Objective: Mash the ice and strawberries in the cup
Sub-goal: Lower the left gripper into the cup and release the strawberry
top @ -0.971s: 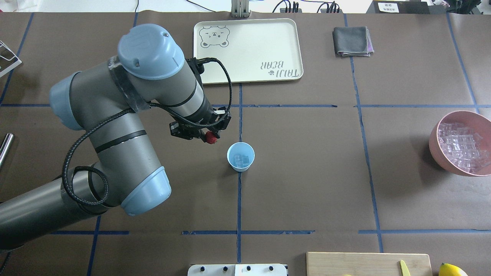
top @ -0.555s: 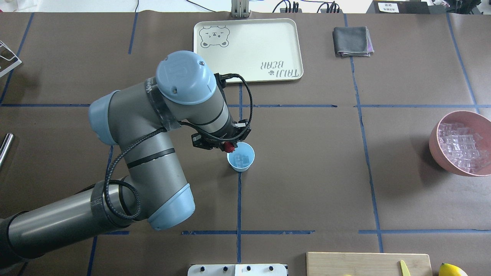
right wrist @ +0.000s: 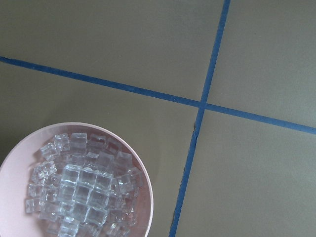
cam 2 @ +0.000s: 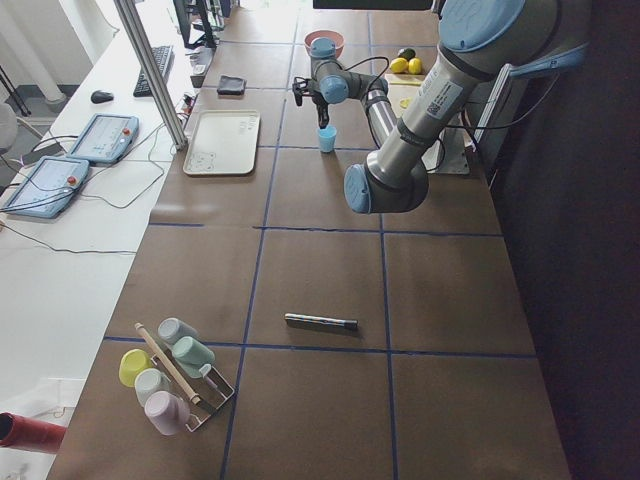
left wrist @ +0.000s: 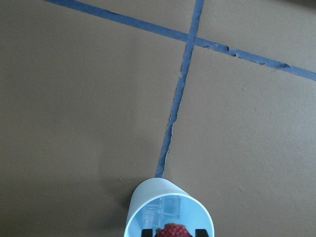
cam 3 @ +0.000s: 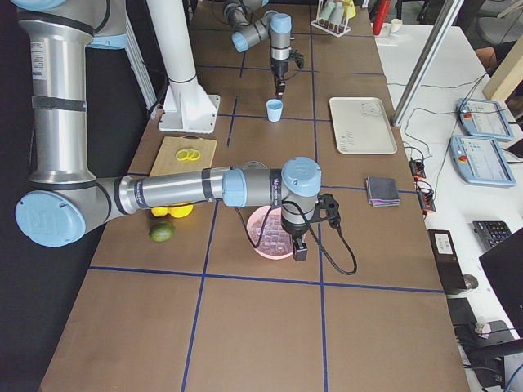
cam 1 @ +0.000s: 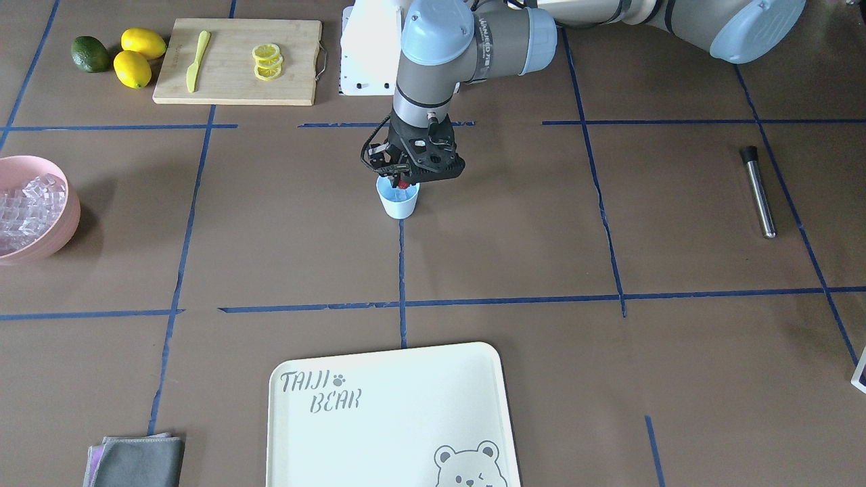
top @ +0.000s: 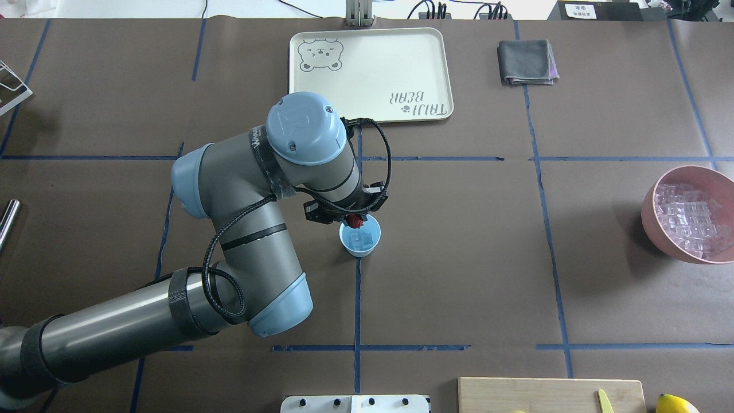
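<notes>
Overhead exterior, left claw (top: 354, 220) pinching bumpy red strawberry (top: 356, 218) over tapered blue cup (top: 362, 252) holding glassy ice cubes (top: 359, 237)

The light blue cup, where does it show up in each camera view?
Exterior front-facing: cup above centre, under the left gripper.
Overhead exterior: cup just below centre.
Exterior left: cup top centre, far away.
Exterior right: cup top centre.
Left wrist-mounted: cup at the bottom edge.
Right wrist-mounted: not in it.
Shared landmark: the blue tape line the cup stands on.
</notes>
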`<state>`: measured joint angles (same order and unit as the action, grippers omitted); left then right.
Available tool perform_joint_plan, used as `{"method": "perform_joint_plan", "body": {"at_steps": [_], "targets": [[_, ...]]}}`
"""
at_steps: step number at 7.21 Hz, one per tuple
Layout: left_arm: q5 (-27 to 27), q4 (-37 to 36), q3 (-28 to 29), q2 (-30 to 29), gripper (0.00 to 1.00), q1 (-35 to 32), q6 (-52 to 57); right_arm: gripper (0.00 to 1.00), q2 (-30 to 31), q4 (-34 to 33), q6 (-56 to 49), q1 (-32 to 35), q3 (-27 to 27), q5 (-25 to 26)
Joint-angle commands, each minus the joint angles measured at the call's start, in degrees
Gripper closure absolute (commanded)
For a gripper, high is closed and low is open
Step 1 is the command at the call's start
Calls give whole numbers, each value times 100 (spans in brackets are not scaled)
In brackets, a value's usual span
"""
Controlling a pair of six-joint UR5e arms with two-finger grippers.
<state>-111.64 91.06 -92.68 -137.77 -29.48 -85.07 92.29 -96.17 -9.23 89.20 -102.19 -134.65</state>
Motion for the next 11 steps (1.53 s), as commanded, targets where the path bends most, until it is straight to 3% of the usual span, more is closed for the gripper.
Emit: {"method": "perform_joint_plan", "body": {"at_steps": [1,2,3,4,6,9,11], "targets": [[36,8,13,5,93,83,7,1,-9,-7,9,45,50,0],[141,8,22,13,86,162,7,1,-9,2,9,71,94,0],[168,8,65,13,57,171,7,1,-9,-7,9,71,94,0],[168,8,66,13,5,162,25,1,-1,2,0,97,112,0],[168,0,-13,13,0,162,16,1,-1,2,-174,167,252,0],[168,-9,-188,57,0,145,139,1,-18,1168,-360,300,1112,-79],[116,-140,-792,415,0,-21,313,1,-18,1171,-229,308,1114,-218]]}}
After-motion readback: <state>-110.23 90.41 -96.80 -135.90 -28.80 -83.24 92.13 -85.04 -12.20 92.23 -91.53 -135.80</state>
